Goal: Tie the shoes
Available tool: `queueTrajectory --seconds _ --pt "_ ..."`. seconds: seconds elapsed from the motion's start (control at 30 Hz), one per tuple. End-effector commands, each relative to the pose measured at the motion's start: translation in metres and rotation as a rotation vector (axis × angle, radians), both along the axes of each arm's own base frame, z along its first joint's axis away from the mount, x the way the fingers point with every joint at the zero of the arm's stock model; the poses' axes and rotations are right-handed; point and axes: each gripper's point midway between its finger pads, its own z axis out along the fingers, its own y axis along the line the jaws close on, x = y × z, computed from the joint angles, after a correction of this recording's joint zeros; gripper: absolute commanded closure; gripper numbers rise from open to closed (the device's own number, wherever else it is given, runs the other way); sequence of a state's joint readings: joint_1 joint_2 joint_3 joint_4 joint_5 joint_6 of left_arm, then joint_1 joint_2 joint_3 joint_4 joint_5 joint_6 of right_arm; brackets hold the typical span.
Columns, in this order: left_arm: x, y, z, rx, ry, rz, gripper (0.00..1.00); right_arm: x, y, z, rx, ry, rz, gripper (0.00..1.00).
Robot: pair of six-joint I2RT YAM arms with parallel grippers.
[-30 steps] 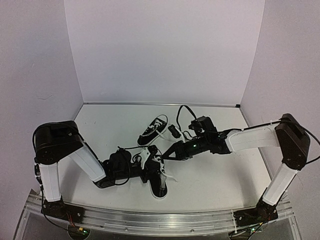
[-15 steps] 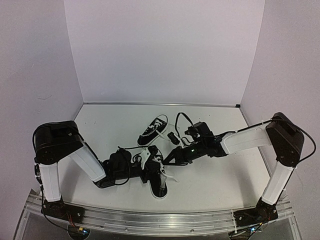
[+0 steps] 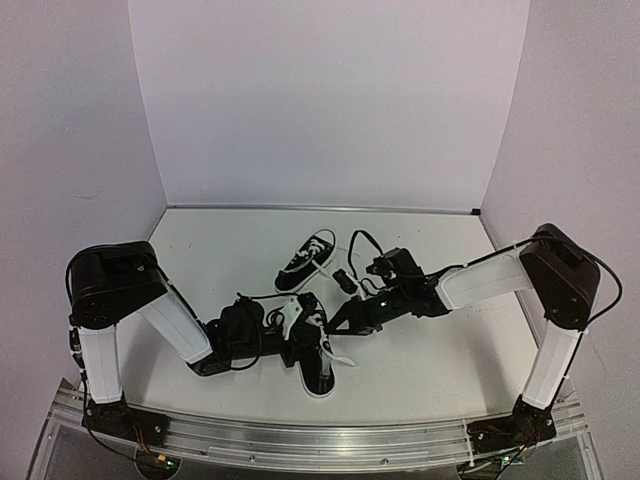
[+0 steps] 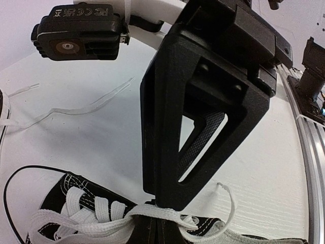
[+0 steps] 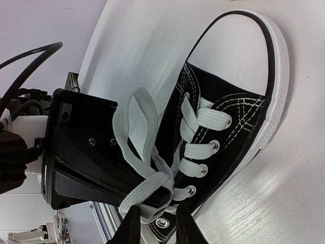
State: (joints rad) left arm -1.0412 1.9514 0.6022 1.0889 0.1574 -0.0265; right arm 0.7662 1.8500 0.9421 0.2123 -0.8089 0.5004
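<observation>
The near shoe [image 3: 320, 365] lies on the worktop [image 3: 430, 375]. The left gripper [image 4: 163, 206] jaws clench its lace loop [image 5: 137, 127]. The right gripper [image 5: 157, 229] jaws stand apart and should straddle one strand squarely before pinching.

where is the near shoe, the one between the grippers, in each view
top external: near shoe low centre, toe pointing down the picture.
left wrist: near shoe along the bottom edge, laces at lower left.
right wrist: near shoe fills centre and right, toe cap upper right.
shared landmark: the left gripper pinching a lace over that shoe.
</observation>
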Motion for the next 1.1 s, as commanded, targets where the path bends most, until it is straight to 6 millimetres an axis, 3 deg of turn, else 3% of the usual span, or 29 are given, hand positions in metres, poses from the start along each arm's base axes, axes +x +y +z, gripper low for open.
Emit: queueTrajectory --seconds 0.0,0.37,0.53,0.6,0.87,1.07 --pt "-0.001 -0.01 0.012 -0.031 -0.022 -0.036 1.0 0.003 0.013 0.011 0.057 -0.013 0.027 0.78" --pt "-0.003 -0.014 0.013 -0.02 -0.025 -0.056 1.0 0.001 0.017 0.011 0.073 -0.002 0.048 0.85" --pt "-0.002 -0.014 0.015 -0.018 -0.025 -0.053 0.99 0.0 0.017 0.016 0.084 -0.008 0.056 1.0" --pt "-0.001 -0.012 0.016 -0.007 -0.047 -0.045 0.96 0.001 0.017 0.017 0.084 -0.014 0.053 1.0" --pt "-0.004 0.014 0.016 0.062 -0.012 -0.004 0.79 0.003 0.012 0.028 0.083 -0.055 0.023 1.0" --pt "-0.008 0.038 0.029 0.115 0.019 0.032 0.71 0.004 0.013 0.031 0.088 -0.065 0.023 1.0"
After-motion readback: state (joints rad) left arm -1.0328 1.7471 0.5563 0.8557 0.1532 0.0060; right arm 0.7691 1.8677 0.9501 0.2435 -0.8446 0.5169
